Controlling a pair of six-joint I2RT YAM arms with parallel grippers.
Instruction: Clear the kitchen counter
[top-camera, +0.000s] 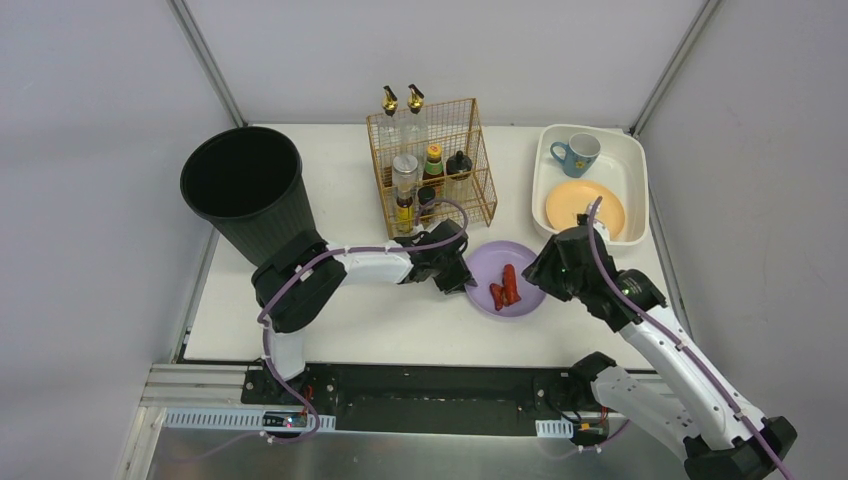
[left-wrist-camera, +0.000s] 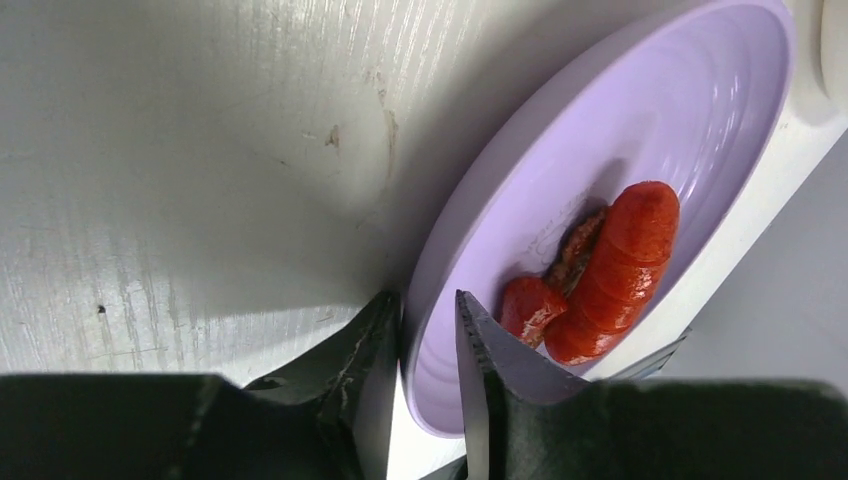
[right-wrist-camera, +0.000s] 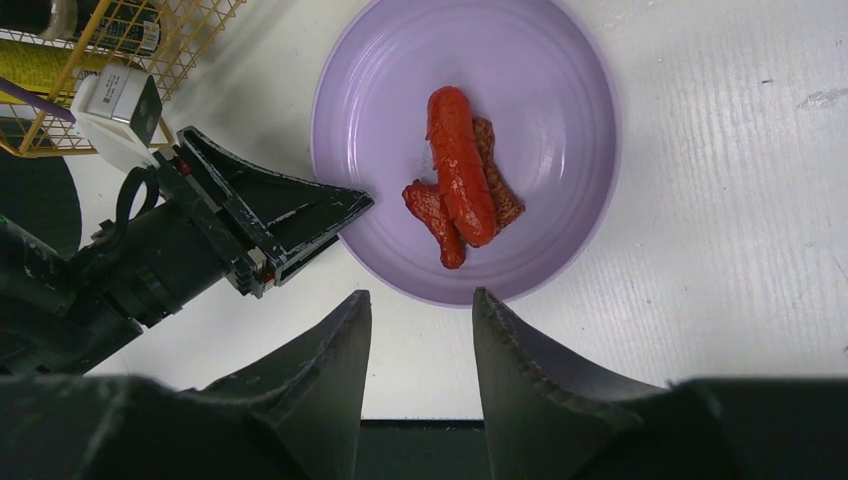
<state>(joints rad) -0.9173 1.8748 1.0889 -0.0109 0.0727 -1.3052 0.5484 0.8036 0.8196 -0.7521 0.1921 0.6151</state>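
Two grippers sit at the purple plate (top-camera: 525, 258) on the white desk (top-camera: 380, 320): the left gripper (left-wrist-camera: 425, 305) sets narrow jaws astride its rim (pinching or not, I cannot tell), while the right gripper (right-wrist-camera: 420, 295) hovers beside it, jaws spread and empty.

No text can be read. Labels on the bottles (top-camera: 432, 165) in the wire rack (top-camera: 482, 172), at the far edge of the counter (top-camera: 380, 325), are too small.

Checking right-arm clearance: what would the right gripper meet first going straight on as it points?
Probably the purple plate, at its near rim: the open right gripper points at it. Depth is unclear, so the kitchen counter might come first.
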